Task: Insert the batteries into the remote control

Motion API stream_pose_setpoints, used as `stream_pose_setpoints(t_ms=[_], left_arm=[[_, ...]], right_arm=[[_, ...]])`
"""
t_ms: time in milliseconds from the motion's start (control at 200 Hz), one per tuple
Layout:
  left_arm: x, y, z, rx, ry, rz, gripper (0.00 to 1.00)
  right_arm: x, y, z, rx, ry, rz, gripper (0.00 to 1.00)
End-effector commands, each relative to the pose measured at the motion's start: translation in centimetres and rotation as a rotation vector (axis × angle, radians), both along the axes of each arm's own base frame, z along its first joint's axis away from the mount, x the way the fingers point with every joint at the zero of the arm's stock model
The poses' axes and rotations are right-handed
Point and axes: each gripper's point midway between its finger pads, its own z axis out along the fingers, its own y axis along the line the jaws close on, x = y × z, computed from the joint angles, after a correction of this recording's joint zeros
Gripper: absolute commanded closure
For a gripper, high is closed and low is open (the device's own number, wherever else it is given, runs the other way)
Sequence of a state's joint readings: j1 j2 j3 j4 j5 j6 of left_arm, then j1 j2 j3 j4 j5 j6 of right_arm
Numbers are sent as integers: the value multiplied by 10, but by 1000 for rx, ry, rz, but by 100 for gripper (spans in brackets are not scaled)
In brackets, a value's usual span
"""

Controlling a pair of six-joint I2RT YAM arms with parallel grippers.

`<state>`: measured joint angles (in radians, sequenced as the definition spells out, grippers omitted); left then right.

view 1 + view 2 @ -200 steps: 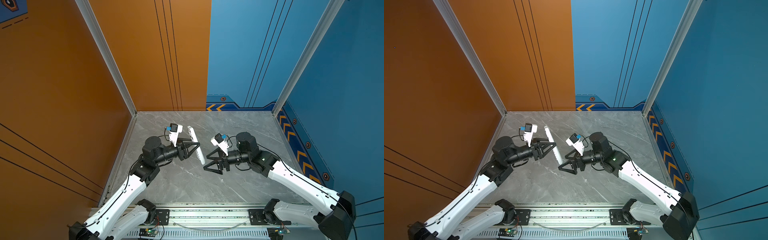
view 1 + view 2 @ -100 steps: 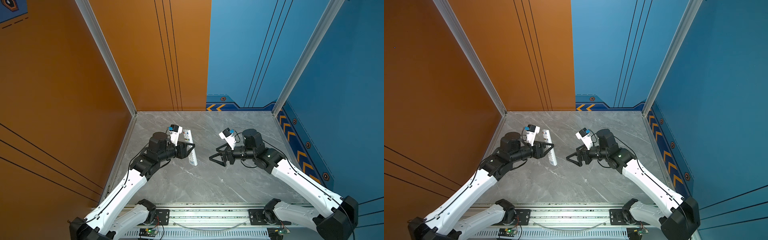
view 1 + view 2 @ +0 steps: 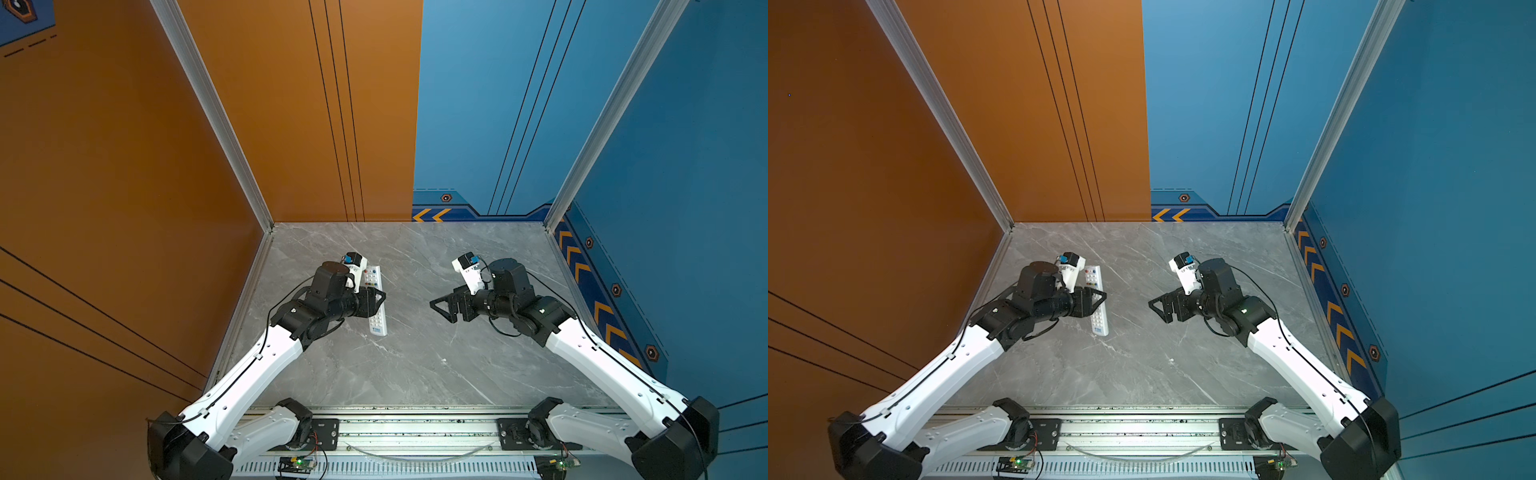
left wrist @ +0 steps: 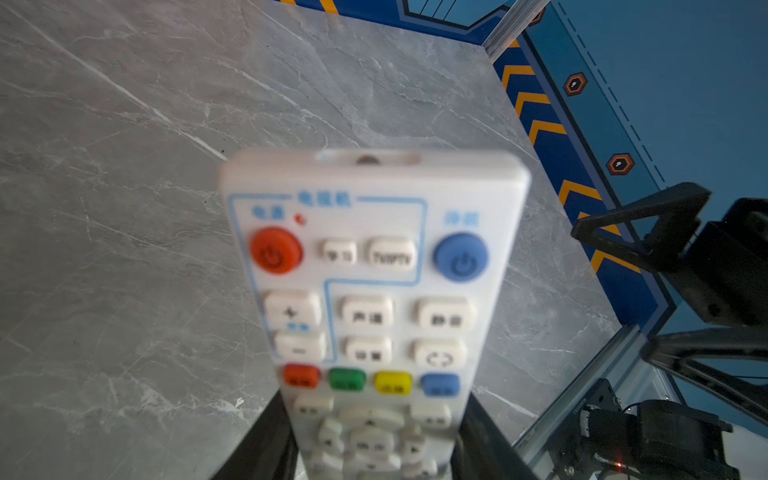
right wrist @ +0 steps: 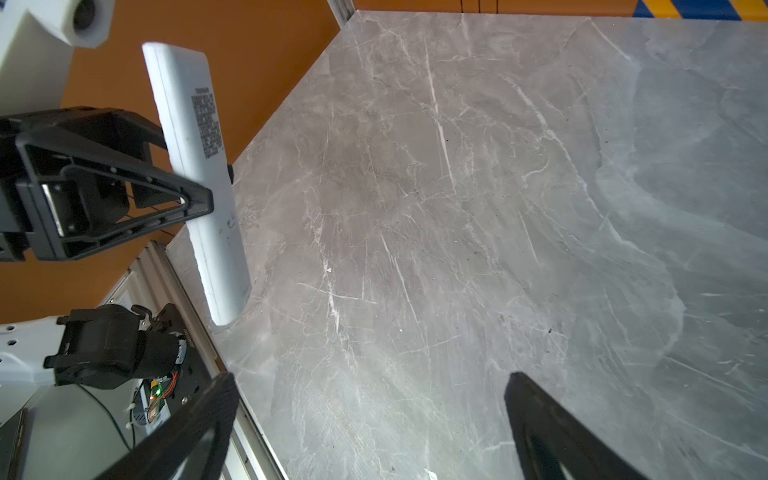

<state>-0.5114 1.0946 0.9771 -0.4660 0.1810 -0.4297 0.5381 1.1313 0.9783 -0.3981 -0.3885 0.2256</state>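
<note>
The remote control [image 3: 376, 303] is pinched across its width by the left gripper [image 3: 380, 300] and is held above the grey marble bench [image 3: 415, 365], on the left side in both top views. Its button face is turned upward, with the coloured buttons at the far end and the blue logo at the near end. In the left wrist view the remote control [image 4: 374, 291] is seen close and blurred, a black finger pressed against each long edge near the lower rows of buttons. In the right wrist view its plain white back [image 5: 199, 166] carries a block of small print, and no open compartment can be made out there. The right gripper [image 3: 442, 305] is held well apart from the remote control, level with it, its fingers [image 5: 552, 432] spread wide with nothing between them. No batteries can be made out in any view.
</note>
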Motion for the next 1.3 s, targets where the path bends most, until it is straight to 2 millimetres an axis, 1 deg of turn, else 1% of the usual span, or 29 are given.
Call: stream_pose_setpoints(t_ms=[0,85,250,350,476,571,766,946,1096,1292], left_arm=[[6,8,-9,70,30,52,100],[9,8,-24,96,70,68,100],[13,5,-45,152,128,81,100],[12,5,-61,197,166,88,100],[11,2,-75,237,198,86,100],[12,2,-83,257,211,101,100],[12,2,-100,304,243,123,100],[13,0,-115,329,280,130,100],[11,-1,-131,350,323,133,100],[14,-6,-143,352,344,144,100]], right_arm=[[4,-11,-24,-59,54,-60,1],[5,-11,-27,-58,60,-64,1],[5,-14,-29,-61,60,-72,1],[5,-14,-31,-61,63,-72,1],[5,-15,-33,-57,61,-75,1],[6,-16,-35,-62,64,-81,1],[5,-18,-45,-74,82,-84,1],[6,-20,-47,-74,82,-90,0],[5,-17,-51,-55,95,-78,0],[5,-18,-57,-62,101,-81,0]])
